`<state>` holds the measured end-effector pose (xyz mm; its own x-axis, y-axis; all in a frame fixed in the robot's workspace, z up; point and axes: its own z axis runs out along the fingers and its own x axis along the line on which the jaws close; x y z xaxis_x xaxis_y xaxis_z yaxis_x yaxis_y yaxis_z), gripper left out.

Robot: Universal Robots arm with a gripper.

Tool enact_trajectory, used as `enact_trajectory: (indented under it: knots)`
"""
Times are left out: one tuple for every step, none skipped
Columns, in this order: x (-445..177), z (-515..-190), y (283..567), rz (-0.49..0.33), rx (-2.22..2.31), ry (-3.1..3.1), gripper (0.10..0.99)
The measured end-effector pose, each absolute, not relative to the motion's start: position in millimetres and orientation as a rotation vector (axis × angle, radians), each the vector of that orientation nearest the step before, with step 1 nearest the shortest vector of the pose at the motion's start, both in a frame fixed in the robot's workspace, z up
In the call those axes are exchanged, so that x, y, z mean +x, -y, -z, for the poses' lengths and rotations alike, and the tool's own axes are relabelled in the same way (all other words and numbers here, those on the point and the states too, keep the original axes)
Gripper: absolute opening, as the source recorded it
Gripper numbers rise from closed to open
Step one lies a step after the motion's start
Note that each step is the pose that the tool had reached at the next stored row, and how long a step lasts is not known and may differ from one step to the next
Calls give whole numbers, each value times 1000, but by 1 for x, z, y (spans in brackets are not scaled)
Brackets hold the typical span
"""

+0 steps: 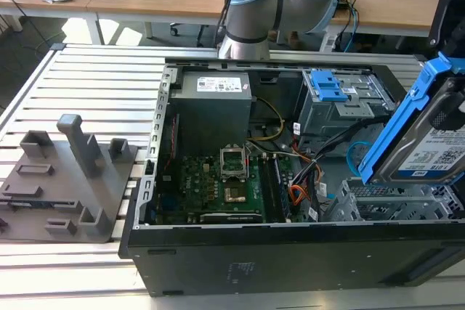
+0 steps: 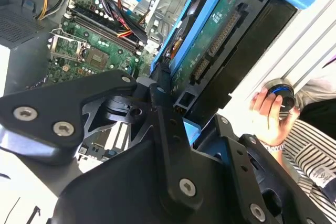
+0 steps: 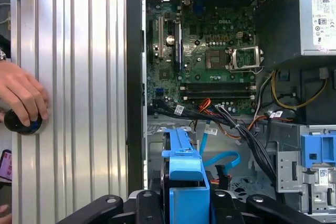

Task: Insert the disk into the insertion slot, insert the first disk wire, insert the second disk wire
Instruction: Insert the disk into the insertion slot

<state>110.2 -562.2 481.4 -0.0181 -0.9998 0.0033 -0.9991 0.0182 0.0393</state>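
End effector (image 2: 176, 103) is pinching the disk (image 1: 425, 143) by its blue carrier, steeply tilted, just above the insertion slot (image 1: 385, 205) in the open computer case (image 1: 276, 259). The danger, I'd say: that tilt jams a corner on the cage rim, or it snags the light-blue wire (image 3: 223, 159). Ribbed aluminium counter (image 1: 94, 85) below, a hand (image 3: 21, 95) on it, cluttered wooden worktops (image 1: 392, 12) behind.

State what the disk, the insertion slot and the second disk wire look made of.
The disk: silvery, seemingly metal body in a bright blue carrier, likely moulded plastic. The insertion slot: light grey perforated sheet metal. The second disk wire: glossy light-blue sheath, likely plastic.
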Motion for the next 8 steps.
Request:
enact_trajectory:
  knots:
    - [110,-481,562,40,2180,2220,365]
    - [110,-480,562,40,2180,2220,365]
    - [110,-480,562,40,2180,2220,365]
    - [110,-479,562,40,2180,2220,365]
    - [110,-479,562,40,2180,2220,365]
    - [110,-478,562,40,2180,2220,365]
    - [110,-477,562,40,2180,2220,365]
    - [110,-477,562,40,2180,2220,365]
